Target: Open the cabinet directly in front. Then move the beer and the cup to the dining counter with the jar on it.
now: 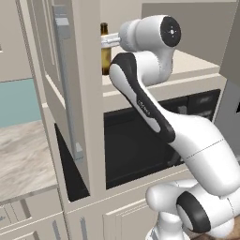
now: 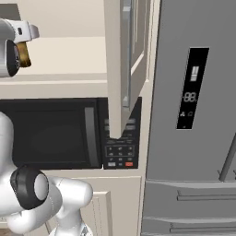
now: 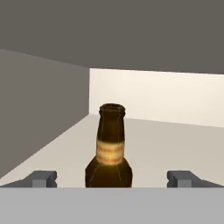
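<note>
The cabinet stands open, with its left door [image 1: 63, 70] and right door [image 2: 124, 64] swung out toward me. On its pale shelf [image 1: 197, 65] the beer [image 3: 110, 153] stands upright, a dark brown bottle with a tan label; the beer [image 1: 105, 51] shows past the door edge, and a bit of the beer [image 2: 24, 54] shows beside the hand. My gripper [image 3: 112, 178] is open, level with the bottle's upper half. One fingertip [image 3: 43, 178] is on each side of the bottle and well apart from the glass. The cup is out of view.
A black microwave [image 2: 50, 133] sits built in under the shelf. A grey fridge [image 2: 193, 115] with a dark display fills the right. A marble-look countertop [image 1: 23, 154] lies low on the left over cream drawers. The cabinet's inner side wall [image 3: 39, 113] is left of the bottle.
</note>
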You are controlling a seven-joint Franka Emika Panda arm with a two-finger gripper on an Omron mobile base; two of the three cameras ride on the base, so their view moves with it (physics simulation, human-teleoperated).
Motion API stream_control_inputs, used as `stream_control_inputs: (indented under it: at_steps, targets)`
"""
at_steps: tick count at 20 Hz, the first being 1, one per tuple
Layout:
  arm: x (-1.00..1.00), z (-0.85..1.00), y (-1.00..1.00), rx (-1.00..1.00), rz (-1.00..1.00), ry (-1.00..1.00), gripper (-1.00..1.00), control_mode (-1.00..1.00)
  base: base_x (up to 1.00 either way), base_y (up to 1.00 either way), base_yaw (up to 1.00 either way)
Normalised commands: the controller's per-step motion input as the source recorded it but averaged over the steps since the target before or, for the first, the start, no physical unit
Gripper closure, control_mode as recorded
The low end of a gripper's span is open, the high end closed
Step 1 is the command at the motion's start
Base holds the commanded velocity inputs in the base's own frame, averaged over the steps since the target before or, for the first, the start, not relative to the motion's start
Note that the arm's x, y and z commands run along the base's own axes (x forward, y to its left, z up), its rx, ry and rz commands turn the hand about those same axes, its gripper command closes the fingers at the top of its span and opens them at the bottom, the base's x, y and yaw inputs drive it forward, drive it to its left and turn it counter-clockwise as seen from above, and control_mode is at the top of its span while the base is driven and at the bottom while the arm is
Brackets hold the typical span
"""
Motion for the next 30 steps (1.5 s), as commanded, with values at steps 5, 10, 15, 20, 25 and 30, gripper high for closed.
stream_control_inputs:
  at_steps: [5,10,15,20,25,30]
  targets:
    - [0.27,0.00,0.08,0.00,0.00,0.00,-1.00,-1.00,0.00,0.00,0.00]
    - [0.32,0.00,0.11,0.00,0.00,0.00,-1.00,-1.00,0.00,0.00,0.00]
    - [0.27,0.00,0.14,0.00,0.00,0.00,-1.00,-1.00,0.00,0.00,0.00]
    - [0.23,0.00,0.13,0.00,0.00,0.00,-1.00,-1.00,0.00,0.00,0.00]
    - [0.25,0.00,0.11,0.00,0.00,0.00,-1.00,-1.00,0.00,0.00,0.00]
    - [0.06,0.00,0.05,0.00,0.00,0.00,1.00,-1.00,0.00,0.00,0.00]
